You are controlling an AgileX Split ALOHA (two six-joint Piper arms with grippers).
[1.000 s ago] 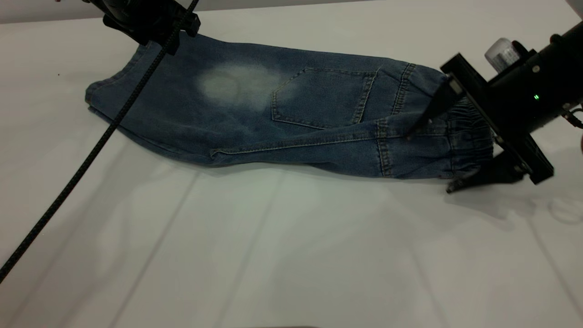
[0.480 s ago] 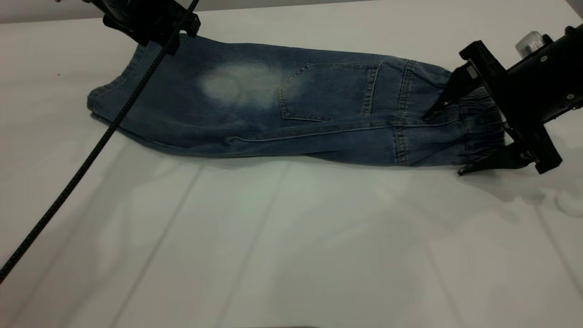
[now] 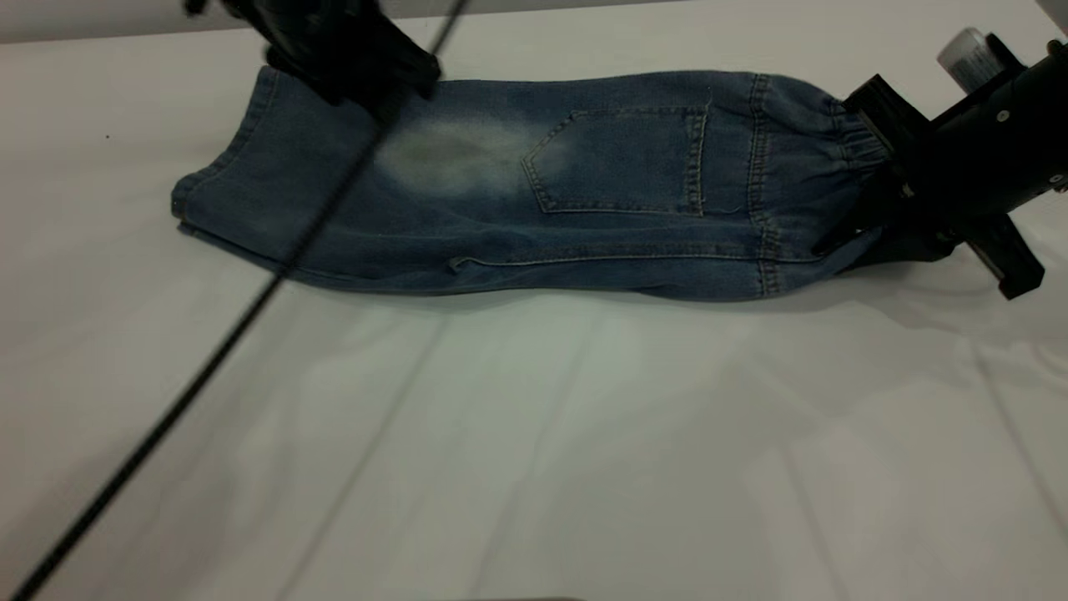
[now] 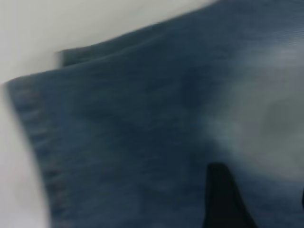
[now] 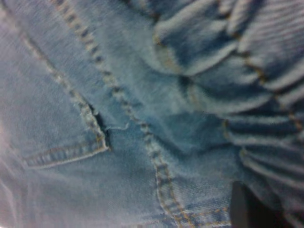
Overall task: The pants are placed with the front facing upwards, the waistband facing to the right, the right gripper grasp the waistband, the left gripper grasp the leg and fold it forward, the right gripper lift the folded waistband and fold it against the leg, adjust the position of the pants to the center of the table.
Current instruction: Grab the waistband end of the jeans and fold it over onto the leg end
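Observation:
The blue denim pants (image 3: 517, 209) lie folded lengthwise across the far half of the white table (image 3: 534, 451), patch pocket up and leg hems to the left. The gathered waistband (image 3: 851, 138) is at the right end. My right gripper (image 3: 863, 234) sits on the waistband's near corner and looks shut on it; in the right wrist view a dark fingertip (image 5: 244, 209) presses the denim beside the ruched waistband (image 5: 266, 109). My left gripper (image 3: 350, 58) hovers over the leg near the faded patch, open, with one finger (image 4: 221, 199) above the pants (image 4: 142, 123).
A black braided cable (image 3: 209, 359) runs from the left arm diagonally down over the near left of the table. The pale grey cylinder part (image 3: 964, 50) of the right arm sticks up at the far right edge.
The right gripper went from straddling the waistband with wide-open fingers to closing on it and moved toward the far side. The pants straightened. The left gripper swung right, over the leg.

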